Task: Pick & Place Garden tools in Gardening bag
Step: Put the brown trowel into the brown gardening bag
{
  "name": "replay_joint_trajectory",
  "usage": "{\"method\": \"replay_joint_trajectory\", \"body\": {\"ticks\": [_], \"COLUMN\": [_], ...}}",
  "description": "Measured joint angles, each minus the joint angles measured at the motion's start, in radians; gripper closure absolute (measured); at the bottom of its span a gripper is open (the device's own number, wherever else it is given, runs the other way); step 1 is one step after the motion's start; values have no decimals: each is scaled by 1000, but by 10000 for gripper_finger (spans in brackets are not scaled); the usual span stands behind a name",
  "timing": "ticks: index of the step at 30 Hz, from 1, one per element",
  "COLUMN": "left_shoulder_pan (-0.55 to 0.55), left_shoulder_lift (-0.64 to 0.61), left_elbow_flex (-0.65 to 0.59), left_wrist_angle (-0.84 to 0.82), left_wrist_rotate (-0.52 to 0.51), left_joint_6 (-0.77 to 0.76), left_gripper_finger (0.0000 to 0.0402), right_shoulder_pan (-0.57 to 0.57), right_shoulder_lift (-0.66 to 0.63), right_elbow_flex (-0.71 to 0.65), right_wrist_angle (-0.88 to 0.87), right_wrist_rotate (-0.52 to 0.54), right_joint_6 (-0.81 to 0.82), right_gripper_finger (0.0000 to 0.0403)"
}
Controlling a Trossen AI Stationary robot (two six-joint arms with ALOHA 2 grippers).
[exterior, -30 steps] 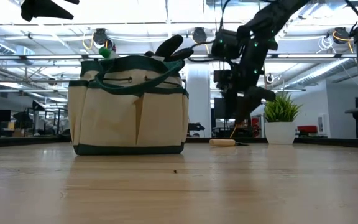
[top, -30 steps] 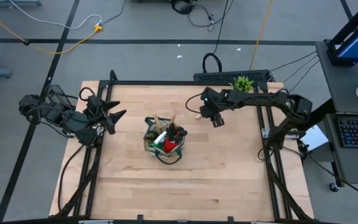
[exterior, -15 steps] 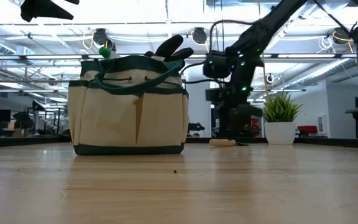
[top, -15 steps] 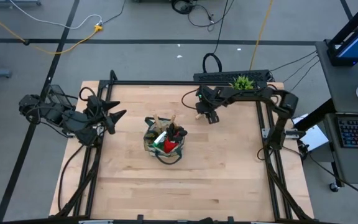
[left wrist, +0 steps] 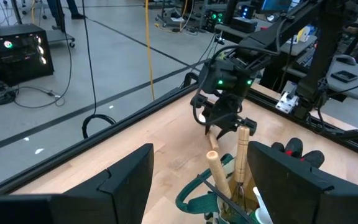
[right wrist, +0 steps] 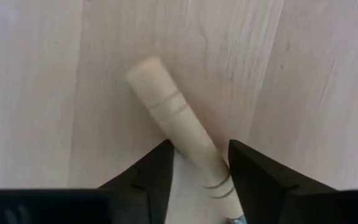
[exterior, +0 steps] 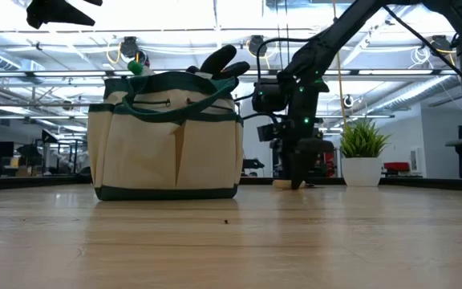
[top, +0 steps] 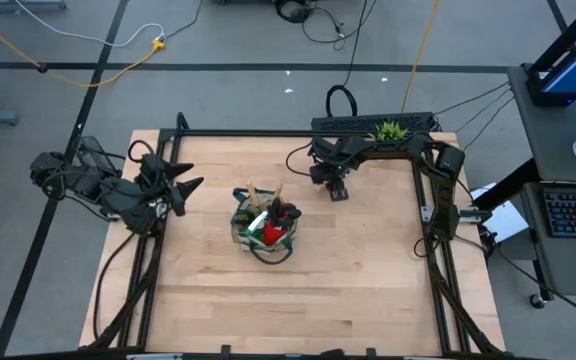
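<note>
Nearest in the right wrist view: right claw [right wrist: 199, 163] down at the bench [top: 368, 270], fingers spread either side of the wooden handle [right wrist: 178, 140] of a garden tool lying flat, not yet pinching. Handle judged rigid, light, smooth and round, liable to roll; best gripped mid-shaft across the grain, clear of the metal end, barely in view. Farther off: gardening bag [top: 264, 228] mid-bench, upright, already stuffed with tools. Farthest: left claw [top: 183, 184] waiting spread, raised over the bench's left side.
</note>
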Motion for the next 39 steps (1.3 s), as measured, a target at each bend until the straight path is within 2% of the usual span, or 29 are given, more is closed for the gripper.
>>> {"method": "replay_joint_trajectory", "body": {"ticks": [10, 19, 25, 32, 39], "left_shoulder_pan": [0, 0, 0, 0, 13], "left_shoulder_lift": [0, 20, 64, 133, 205], "left_elbow_flex": [0, 0, 0, 0, 0], "left_wrist_angle": [-1, 2, 34, 167, 352], "left_wrist_rotate": [3, 25, 24, 20, -7], "left_joint_6": [-1, -49, -75, 24, 168], "left_gripper_finger": [135, 135, 135, 135, 135], "right_shoulder_pan": [1, 2, 4, 12, 8], "right_shoulder_lift": [-5, -43, -181, -411, -605], "right_elbow_flex": [-2, -8, -7, -6, -5], "right_wrist_angle": [-25, -35, -36, -31, 33], "right_wrist_rotate": [44, 66, 53, 46, -86], "right_joint_6": [42, 102, 157, 240, 386], "right_gripper_finger": [342, 346, 346, 346, 346]}}
